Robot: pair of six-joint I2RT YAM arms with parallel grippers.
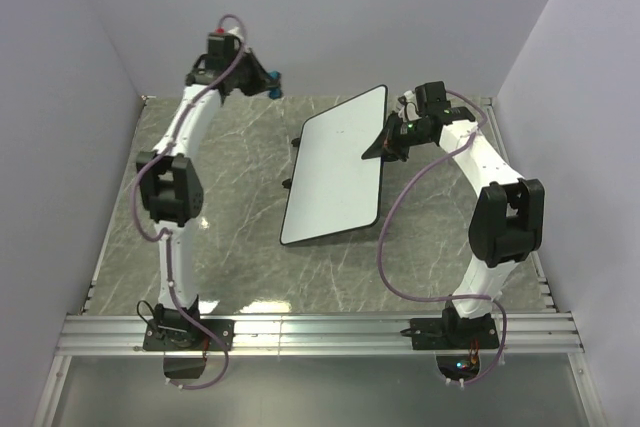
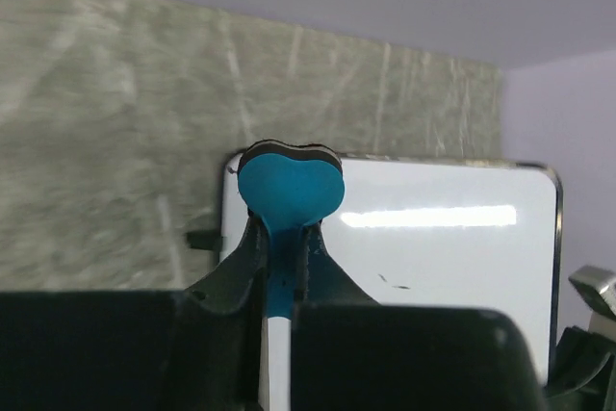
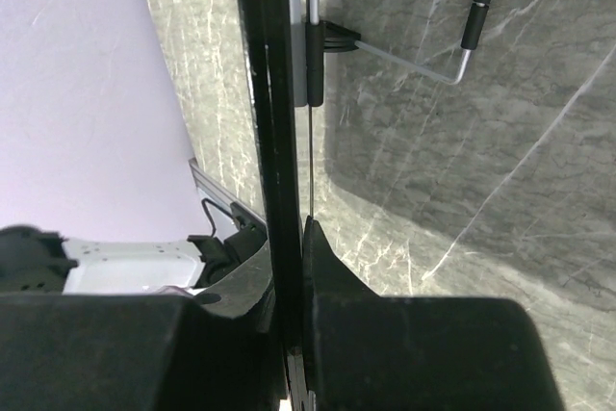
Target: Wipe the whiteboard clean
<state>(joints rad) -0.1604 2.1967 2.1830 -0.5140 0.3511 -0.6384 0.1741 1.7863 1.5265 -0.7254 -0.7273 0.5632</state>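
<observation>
At table (image 1: 230, 247) centre, clamps whiteboard (image 1: 335, 172) edge w/ R gripper (image 1: 375, 150) to steady it, pinches eraser (image 2: 291, 190) in L gripper (image 1: 258, 77) for wiping.

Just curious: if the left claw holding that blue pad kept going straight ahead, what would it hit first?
Probably the whiteboard, near its corner, with the blue eraser in the left gripper touching first; depth is unclear.

Reaches to upper left with left gripper (image 1: 267, 75) clamped tight. Curls right arm (image 1: 505, 222) inward, right gripper (image 1: 375, 150) pinched closed.
</observation>
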